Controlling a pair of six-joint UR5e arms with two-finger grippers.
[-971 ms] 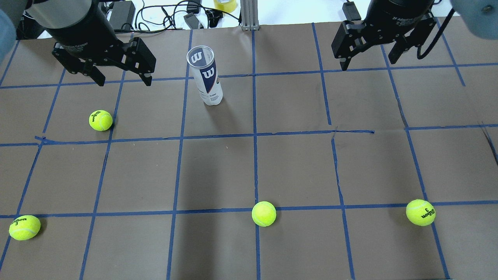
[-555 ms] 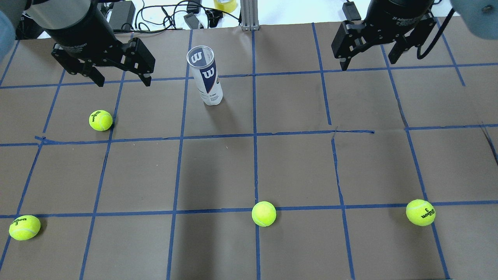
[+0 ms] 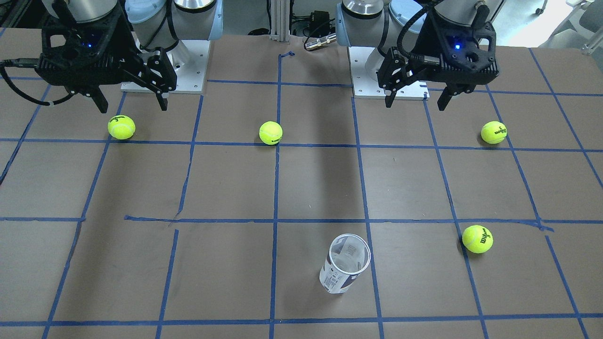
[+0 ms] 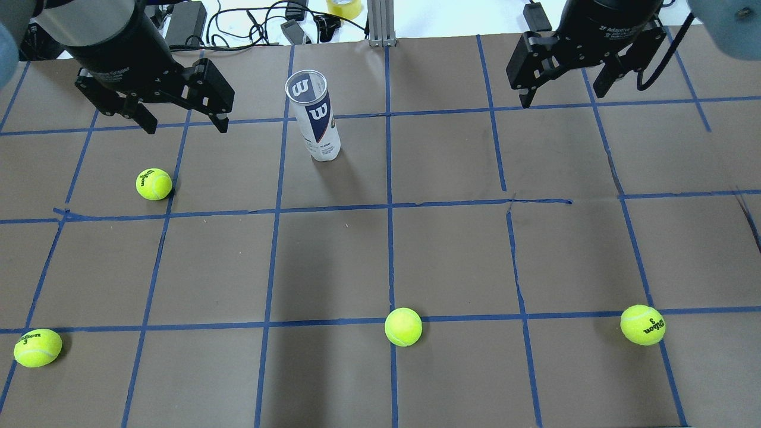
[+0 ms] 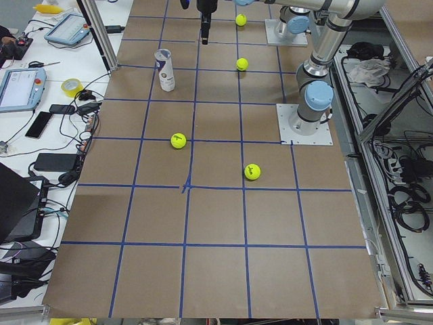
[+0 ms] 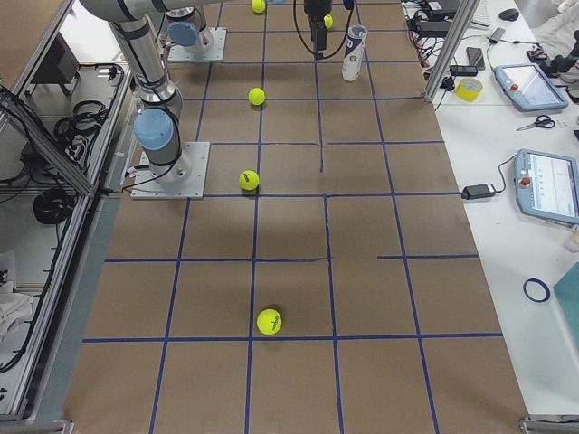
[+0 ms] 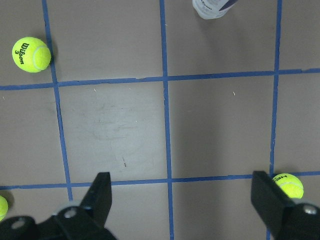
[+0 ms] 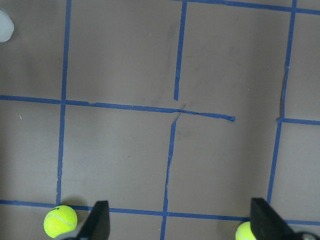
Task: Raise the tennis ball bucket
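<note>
The tennis ball bucket (image 4: 315, 119) is a clear can with a white and navy Wilson label. It stands upright and open-topped on the brown table, far of centre, and also shows in the front view (image 3: 345, 263). Its base is at the top edge of the left wrist view (image 7: 215, 7). My left gripper (image 4: 185, 126) hangs open and empty above the table to the can's left, apart from it. My right gripper (image 4: 563, 99) hangs open and empty far to the can's right. Both wrist views show wide-spread fingers (image 7: 100, 200) (image 8: 100, 220) with nothing between them.
Several yellow-green tennis balls lie on the blue-taped grid: one near the left gripper (image 4: 154, 183), and three along the near side (image 4: 37, 347) (image 4: 403, 326) (image 4: 642, 324). An aluminium post (image 4: 380, 24), cables and a tape roll (image 4: 345, 7) sit at the far edge.
My left gripper has barely moved in the overhead view. The can, the balls and the right gripper have not moved.
</note>
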